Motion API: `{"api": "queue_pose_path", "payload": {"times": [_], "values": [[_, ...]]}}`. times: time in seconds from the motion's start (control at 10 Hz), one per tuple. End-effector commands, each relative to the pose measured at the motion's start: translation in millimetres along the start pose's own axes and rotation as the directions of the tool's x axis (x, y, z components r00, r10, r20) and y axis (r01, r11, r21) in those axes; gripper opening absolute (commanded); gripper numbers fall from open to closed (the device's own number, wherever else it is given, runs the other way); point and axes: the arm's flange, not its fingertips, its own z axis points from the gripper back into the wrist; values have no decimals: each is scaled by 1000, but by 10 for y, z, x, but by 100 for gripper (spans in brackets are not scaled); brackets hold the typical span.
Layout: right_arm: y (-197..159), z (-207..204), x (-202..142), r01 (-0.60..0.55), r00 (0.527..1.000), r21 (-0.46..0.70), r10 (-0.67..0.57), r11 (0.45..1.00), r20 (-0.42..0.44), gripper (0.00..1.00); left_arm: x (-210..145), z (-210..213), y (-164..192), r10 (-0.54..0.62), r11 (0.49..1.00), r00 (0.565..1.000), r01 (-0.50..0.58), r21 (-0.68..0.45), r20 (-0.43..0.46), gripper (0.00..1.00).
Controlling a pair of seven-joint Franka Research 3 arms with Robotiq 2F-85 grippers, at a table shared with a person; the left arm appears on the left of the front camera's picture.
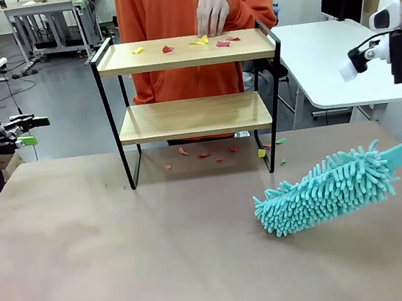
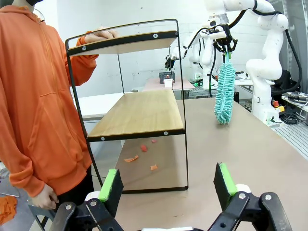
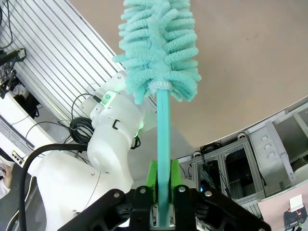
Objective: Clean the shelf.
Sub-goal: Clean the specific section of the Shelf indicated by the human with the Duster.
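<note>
Shelf [image 1: 189, 117] sits far mid-table, a person's hand [image 1: 212, 14] on its top board. Right gripper [image 3: 162, 185] is clamped on the handle of the teal duster [image 1: 326, 189] — mostly cut off at the front view's edge — left gripper [image 2: 168, 179] spread wide, empty.

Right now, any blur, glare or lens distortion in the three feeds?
Front view: even, soft light, no glare; the duster casts only a faint shadow on the table. Left wrist view: sharp, but the wide lens bows the shelf frame. Right wrist view: duster handle crisp in the shut right gripper, background lines curved.
</note>
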Motion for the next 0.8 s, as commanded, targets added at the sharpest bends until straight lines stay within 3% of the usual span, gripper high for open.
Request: {"api": "queue_pose_path", "payload": {"times": [0.0, 0.7], "values": [[-5, 4, -20, 17, 1000, -7, -17, 1000, 14, 13, 21, 1, -5, -2, 1000, 1000, 2, -4, -7, 100], [-5, 4, -20, 17, 1000, -7, -17, 1000, 14, 13, 21, 1, -5, -2, 1000, 1000, 2, -4, -7, 100]]}}
